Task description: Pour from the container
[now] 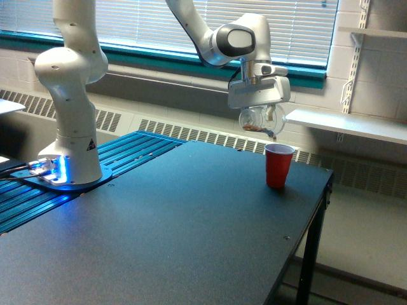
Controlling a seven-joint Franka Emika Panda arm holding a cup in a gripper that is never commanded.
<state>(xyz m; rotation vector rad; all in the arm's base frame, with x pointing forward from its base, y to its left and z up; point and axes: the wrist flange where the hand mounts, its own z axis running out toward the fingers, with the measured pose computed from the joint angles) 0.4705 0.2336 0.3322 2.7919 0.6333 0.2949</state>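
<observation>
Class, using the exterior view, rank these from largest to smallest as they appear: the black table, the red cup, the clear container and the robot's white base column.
1. Black table
2. White base column
3. Red cup and clear container look about alike; the pincer partly covers the container, so unranked.
</observation>
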